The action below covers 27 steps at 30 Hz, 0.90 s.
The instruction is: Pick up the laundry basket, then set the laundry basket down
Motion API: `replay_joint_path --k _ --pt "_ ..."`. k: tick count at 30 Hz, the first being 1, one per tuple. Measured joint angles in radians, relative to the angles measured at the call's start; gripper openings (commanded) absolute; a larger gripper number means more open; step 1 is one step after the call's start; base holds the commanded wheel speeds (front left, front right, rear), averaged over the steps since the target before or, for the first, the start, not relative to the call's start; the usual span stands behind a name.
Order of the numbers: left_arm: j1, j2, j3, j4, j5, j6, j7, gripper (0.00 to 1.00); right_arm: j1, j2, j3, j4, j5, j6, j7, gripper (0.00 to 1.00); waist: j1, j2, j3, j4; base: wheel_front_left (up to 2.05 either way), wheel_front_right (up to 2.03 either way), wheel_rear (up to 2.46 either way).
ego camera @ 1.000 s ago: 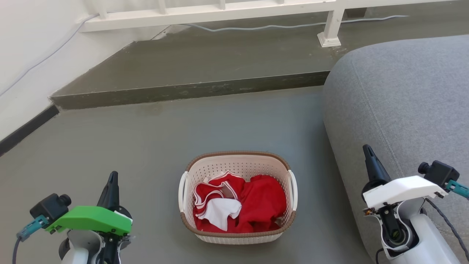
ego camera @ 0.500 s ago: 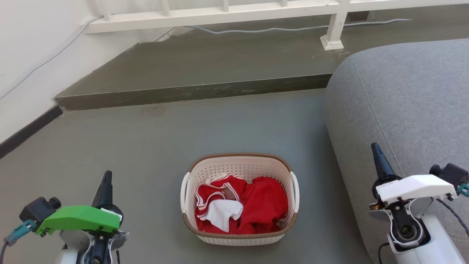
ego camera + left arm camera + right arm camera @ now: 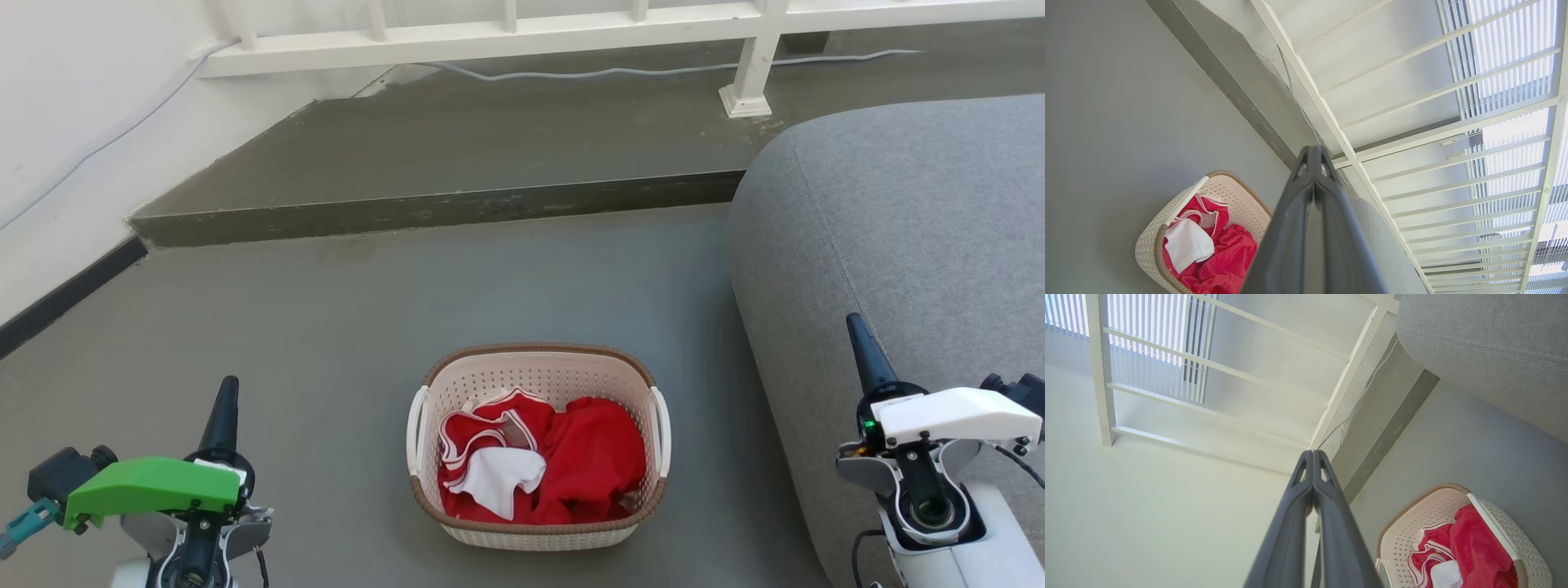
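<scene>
Laundry basket (image 3: pixel 539 536) on floor (image 3: pixel 326 327) near sofa (image 3: pixel 898 229)

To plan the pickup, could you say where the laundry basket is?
In head view, the laundry basket sits on the floor, lower centre, left of the sofa.

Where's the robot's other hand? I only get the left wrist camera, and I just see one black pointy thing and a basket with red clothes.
Observer: The right gripper is off to the right of the laundry basket. In the head view it shows against a grey sofa, apart from the basket.
Operator: Is it open, ready to grab?
Observer: No. In the right wrist view its two fingers are pressed together, holding nothing.
</scene>
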Motion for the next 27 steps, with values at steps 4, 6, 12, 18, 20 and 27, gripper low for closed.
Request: replay_joint_path --k 4,6,12,18,20,27 --pt "0.0 -0.001 0.007 -0.006 -0.042 -0.001 0.01 0.0 0.002 0.001 -0.015 -0.004 0.046 0.002 0.013 0.0 0.0 0.0 -0.002 0.003 0.0 0.0 0.0" --pt "0.001 -0.001 0.012 -0.008 -0.066 -0.001 0.019 0.0 0.002 0.003 -0.025 -0.006 0.069 0.007 0.02 0.0 0.0 0.0 -0.003 0.004 0.0 0.0 0.0" --pt "0.002 -0.002 0.033 -0.012 -0.13 -0.002 0.041 0.0 0.006 0.004 -0.05 -0.012 0.137 0.008 0.042 0.0 0.0 0.0 -0.007 0.008 0.0 0.0 0.0" --pt "0.004 -0.004 0.046 -0.017 -0.195 -0.007 0.061 0.0 0.019 0.007 -0.077 -0.017 0.205 0.009 0.061 0.0 0.0 0.0 -0.01 0.012 0.0 0.0 0.0" --pt "0.005 -0.005 0.054 -0.02 -0.213 -0.01 0.063 0.0 0.019 0.009 -0.084 -0.02 0.23 0.011 0.07 0.0 0.0 0.0 -0.012 0.013 0.0 0.0 0.0" --pt "0.016 -0.006 0.071 -0.035 -0.293 -0.011 0.089 0.0 0.019 0.014 -0.114 -0.025 0.312 0.017 0.092 0.0 0.0 0.0 -0.016 0.018 0.0 0.0 0.0"
